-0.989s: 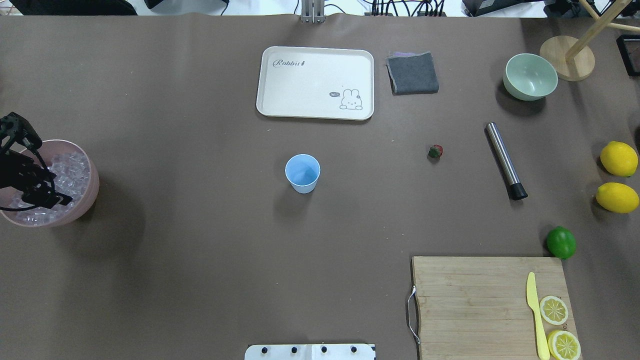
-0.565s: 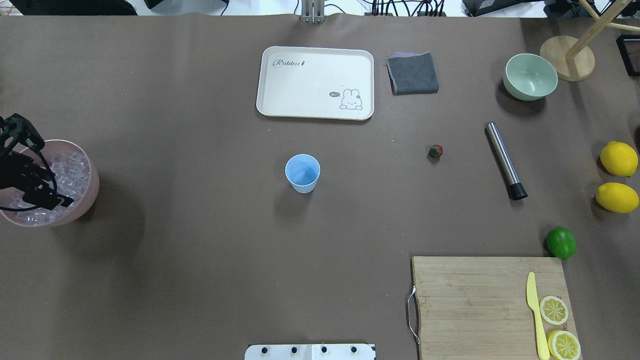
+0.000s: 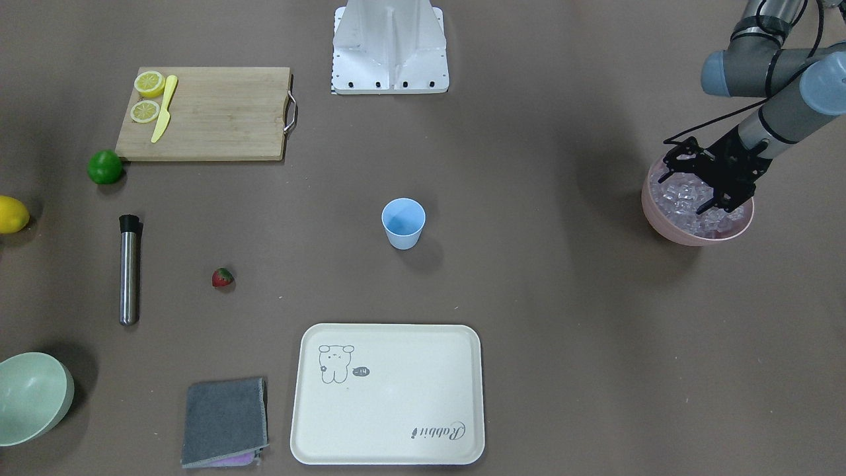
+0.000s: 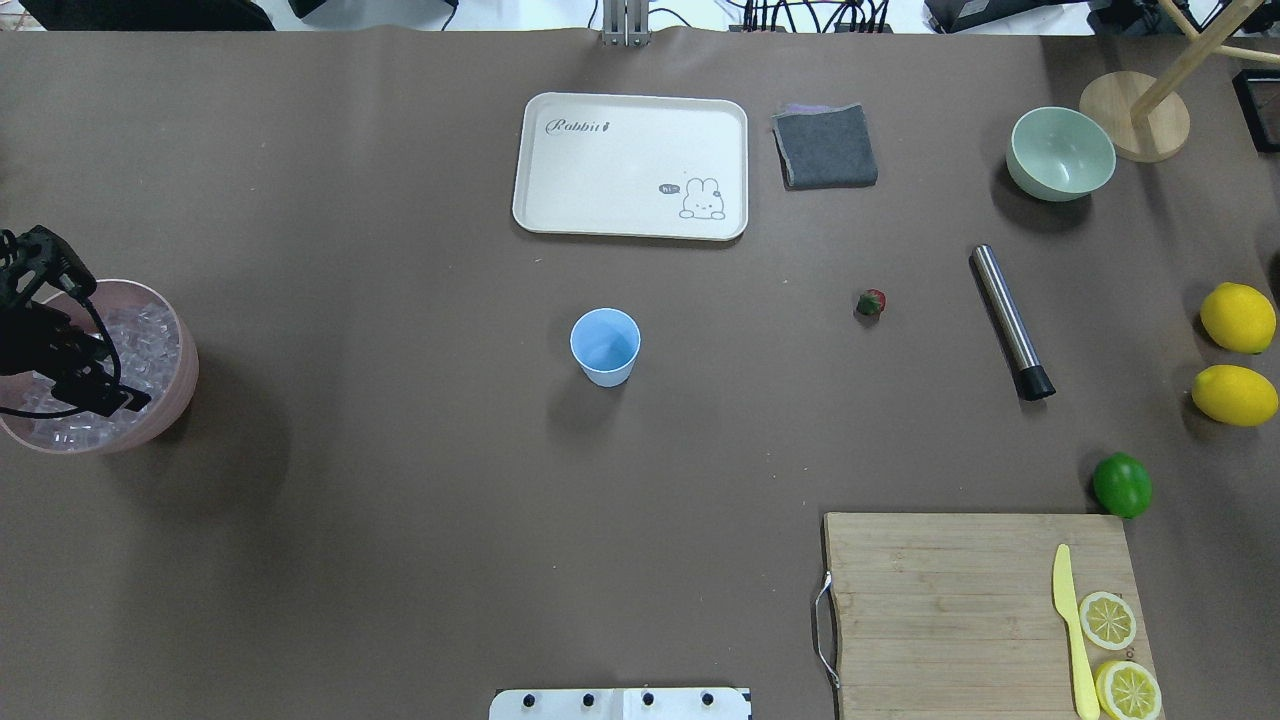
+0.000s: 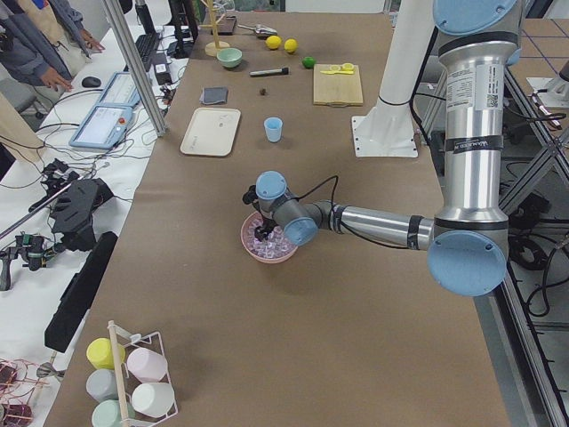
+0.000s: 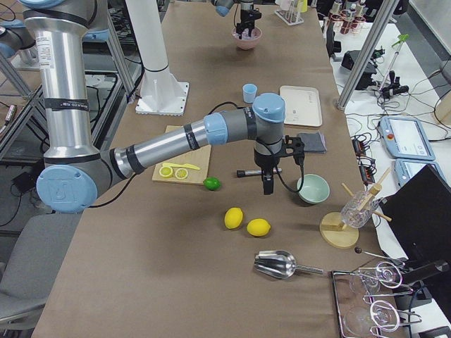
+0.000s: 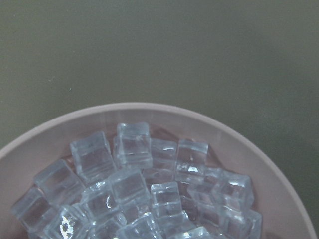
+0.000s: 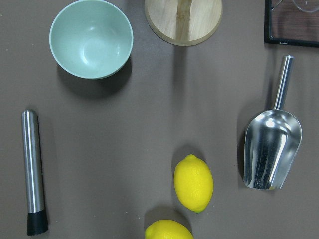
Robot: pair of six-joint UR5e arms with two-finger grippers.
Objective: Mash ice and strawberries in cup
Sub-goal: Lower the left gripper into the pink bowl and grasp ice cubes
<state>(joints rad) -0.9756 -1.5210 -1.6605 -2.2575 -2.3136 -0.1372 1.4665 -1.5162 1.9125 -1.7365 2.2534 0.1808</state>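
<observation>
The light-blue cup (image 4: 605,345) (image 3: 403,221) stands upright near the table's middle, and nothing shows inside it. A small red strawberry (image 4: 871,302) (image 3: 222,277) lies on the table to its right. Ice (image 7: 129,184) (image 4: 150,335) fills the pink bowl (image 4: 186,385) (image 3: 687,238) at the far left edge. My left gripper (image 3: 687,188) (image 4: 80,385) hangs open just over the ice, fingers spread, holding nothing. My right gripper (image 6: 268,189) shows only in the exterior right view, above the table near the steel muddler; it is open, holding nothing.
A steel muddler (image 4: 1010,322) (image 8: 34,169) lies right of the strawberry. Also here are a cream tray (image 4: 630,165), a grey cloth (image 4: 825,147), a green bowl (image 4: 1060,153), two lemons (image 4: 1237,317), a lime (image 4: 1122,485), a cutting board (image 4: 950,610) and a metal scoop (image 8: 271,144).
My left gripper has opened slightly wider over the pink bowl. Nothing else has moved.
</observation>
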